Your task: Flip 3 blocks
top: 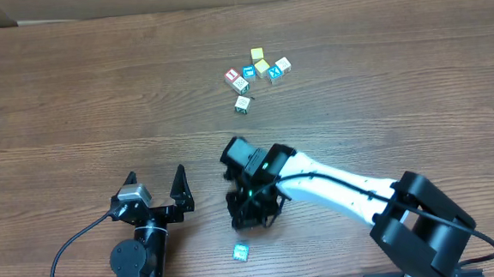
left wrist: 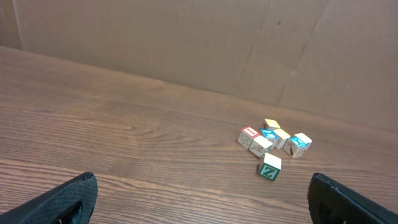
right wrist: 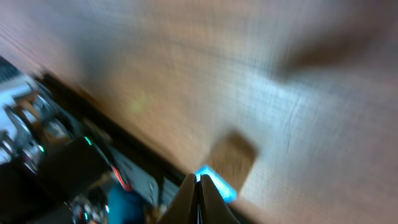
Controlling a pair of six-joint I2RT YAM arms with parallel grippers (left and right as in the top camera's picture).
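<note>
Near the front edge of the counter (top: 73, 98), my right hand (top: 253, 208) hangs with its fingers pressed together on nothing. A lone block (top: 242, 252) lies on the wood close by, on the side toward me. The right wrist view is smeared, but it too shows a cube off the fingertips, not between them. My left hand (top: 155, 180) sits at the near edge with its fingers spread wide and empty.

The rest of the blocks (top: 256, 71) are well apart from both hands, at the far side. I count seven huddled together, several touching, and an eighth, the green-marked block (top: 242, 103), just beside them on the near side. That makes nine cubes in all. In the huddle are two yellow-topped cubes (top: 257, 54), two blue-faced cubes (top: 248, 72) and three pale ones with red or blue marks.

I judge these to be light, rigid wood with smooth faces that are easy to nudge or skid. I would pinch one squarely across two opposite flat sides, since a corner grip would likely squirt it out. The huddled ones leave little finger room, while the two loners look easier.
</note>
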